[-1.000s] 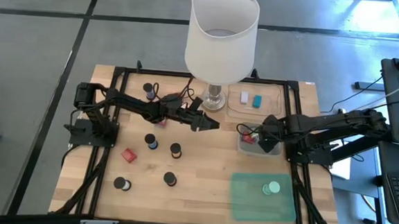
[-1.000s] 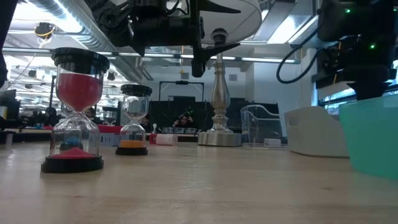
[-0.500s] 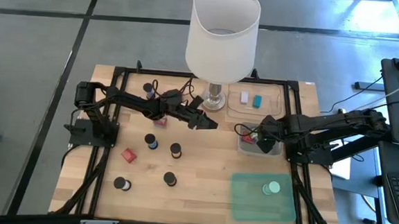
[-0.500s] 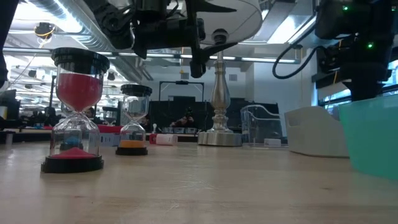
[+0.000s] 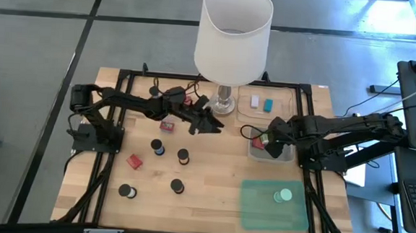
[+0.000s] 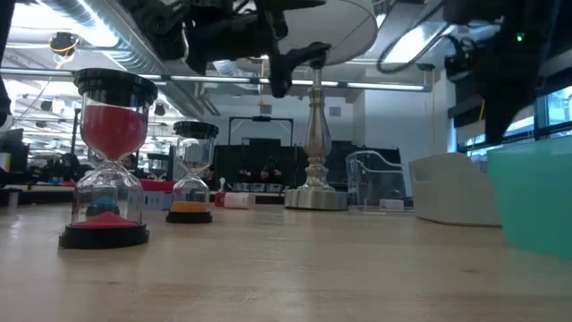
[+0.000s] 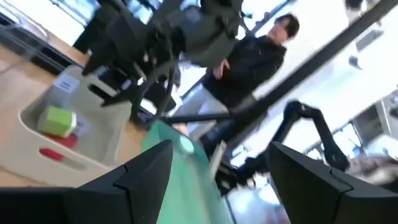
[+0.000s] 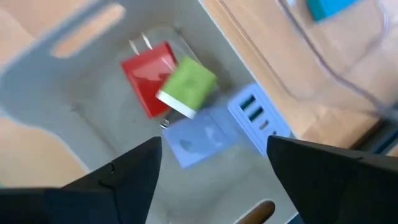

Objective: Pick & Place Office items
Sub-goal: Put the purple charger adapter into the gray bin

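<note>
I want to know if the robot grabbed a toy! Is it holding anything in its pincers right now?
No, nothing is held. The left pincer is open and empty above the table. The right pincer is open too, over the grey tray with the red, green and blue chargers.

Left gripper (image 7: 211, 180) in foreground, two dark fingers (image 7: 146, 174) spread apart, nothing between jaws. Beyond, pale grey tray (image 7: 93, 149) on wooden bench (image 7: 18, 53), holding green block (image 7: 58, 120), red flat piece (image 7: 59, 155), pale blue block (image 7: 65, 85). Right gripper (image 7: 134, 93) hanging over tray, dark arm behind. Green bin (image 7: 180, 168) just beside tray, mint-green disc (image 7: 184, 145) on it. Person in dark jacket (image 7: 249, 62) standing past bench. Black stand (image 7: 311, 124) farther off.
</note>
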Robot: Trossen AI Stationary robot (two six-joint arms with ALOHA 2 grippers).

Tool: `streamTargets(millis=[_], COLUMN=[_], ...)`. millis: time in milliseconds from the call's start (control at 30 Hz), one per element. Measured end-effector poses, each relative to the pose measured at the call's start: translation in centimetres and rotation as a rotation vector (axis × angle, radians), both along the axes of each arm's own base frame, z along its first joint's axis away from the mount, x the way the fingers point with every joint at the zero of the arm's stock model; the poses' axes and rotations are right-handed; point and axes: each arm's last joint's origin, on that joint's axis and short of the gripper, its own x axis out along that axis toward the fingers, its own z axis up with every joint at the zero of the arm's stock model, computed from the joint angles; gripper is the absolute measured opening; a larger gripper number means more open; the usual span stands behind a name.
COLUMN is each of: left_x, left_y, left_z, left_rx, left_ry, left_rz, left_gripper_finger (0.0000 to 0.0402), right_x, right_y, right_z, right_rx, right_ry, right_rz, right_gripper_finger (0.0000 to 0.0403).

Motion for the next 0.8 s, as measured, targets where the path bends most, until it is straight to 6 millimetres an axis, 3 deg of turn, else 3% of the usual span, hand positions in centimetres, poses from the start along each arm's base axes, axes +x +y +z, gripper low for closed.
streamTargets(millis=[200,467,800], left_x=[-3.0,-8.3,-12.9], left_y=[-0.6,-1.3,-3.1], left_z=[1.1,2.6,1.1], left_rx=[0.144,0.412,0.792], left_ry=[0.203,0.468,0.83], left_rz=[-0.024,0.108,-0.05], left_gripper_finger=[0.0256,0.0255,0.0255], right_x=[0.7,1.4,1.6], right_y=[0.0,-0.3,-0.3], right_z=[2.2,3.6,3.6], right_rx=[-0.02,-0.064,0.01], right_ry=[-0.057,-0.135,-0.203], right_rz=[0.09,0.059,-0.107], right_gripper_finger=[0.0297,0.0297,0.0297])
